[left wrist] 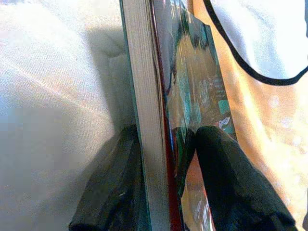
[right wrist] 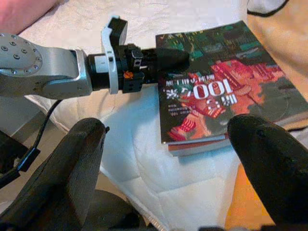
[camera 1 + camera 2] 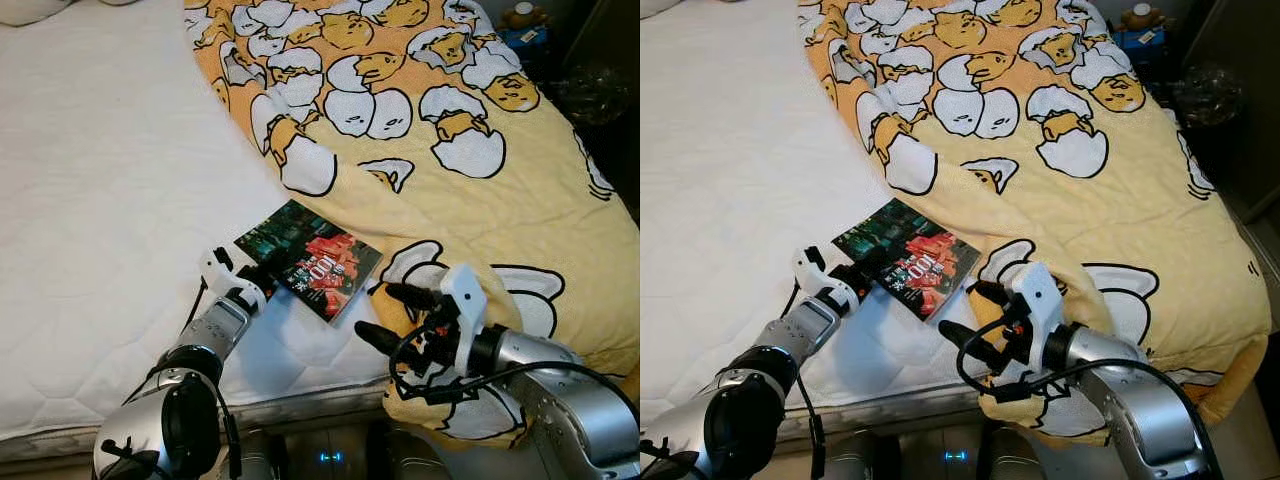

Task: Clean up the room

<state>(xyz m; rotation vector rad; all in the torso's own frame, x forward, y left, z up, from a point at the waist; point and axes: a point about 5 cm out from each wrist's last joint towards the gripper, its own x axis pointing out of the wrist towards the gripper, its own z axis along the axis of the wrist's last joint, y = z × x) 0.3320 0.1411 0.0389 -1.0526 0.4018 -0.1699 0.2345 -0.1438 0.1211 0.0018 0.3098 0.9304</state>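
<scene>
My left gripper (image 3: 272,272) pinching the book (image 3: 312,258) edge on the bed (image 3: 100,200), right gripper (image 3: 392,312) spread wide, empty, beside the blanket (image 3: 480,190)

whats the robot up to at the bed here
The robot is picking a book up off the white mattress. Its left gripper has closed on the book's left edge, one finger under the pages and one on the cover. The right gripper hovers open beside the book, over the edge of the yellow egg-print blanket, not touching it. The book lies flat, its far edge against the blanket.
</scene>
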